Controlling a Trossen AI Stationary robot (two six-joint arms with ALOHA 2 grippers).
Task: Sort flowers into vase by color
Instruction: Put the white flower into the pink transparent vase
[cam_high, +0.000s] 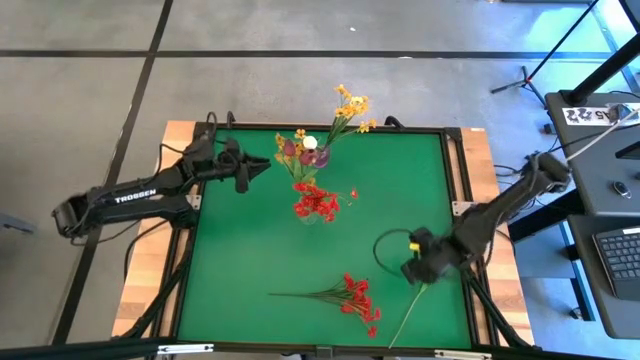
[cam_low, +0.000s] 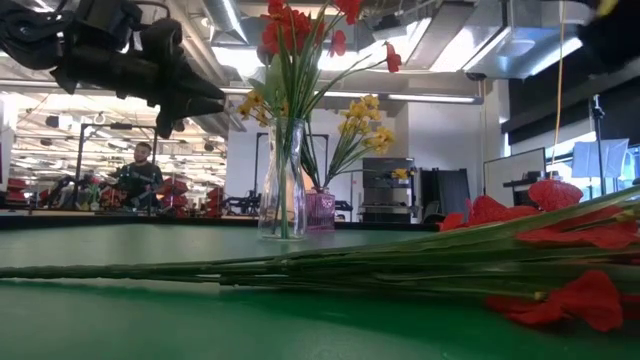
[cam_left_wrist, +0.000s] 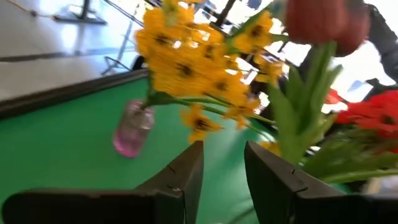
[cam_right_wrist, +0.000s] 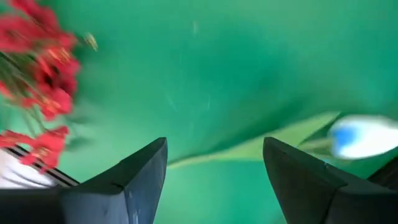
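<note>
A clear vase (cam_high: 314, 212) holds red sprays (cam_high: 318, 203) and stands mid-table; it also shows in the low view (cam_low: 282, 185). A pink vase (cam_left_wrist: 132, 129) behind it holds yellow-orange sprays (cam_high: 350, 108), a white bud (cam_high: 310, 142) and a dark red-pink bud (cam_high: 289, 149). A red spray (cam_high: 352, 296) lies flat on the mat near the front edge. A single flower with a pale bud (cam_right_wrist: 362, 137) and a thin green stem (cam_high: 408, 314) lies at the front right. My right gripper (cam_right_wrist: 214, 171) is open above that stem, its fingers on either side. My left gripper (cam_left_wrist: 224, 171) is open and empty, left of the vases and raised.
The green mat (cam_high: 240, 250) has a raised black frame all round. Wooden table edges show at the left and right. Free mat lies at the front left and the far right. A person (cam_low: 135, 170) sits in the room beyond the table.
</note>
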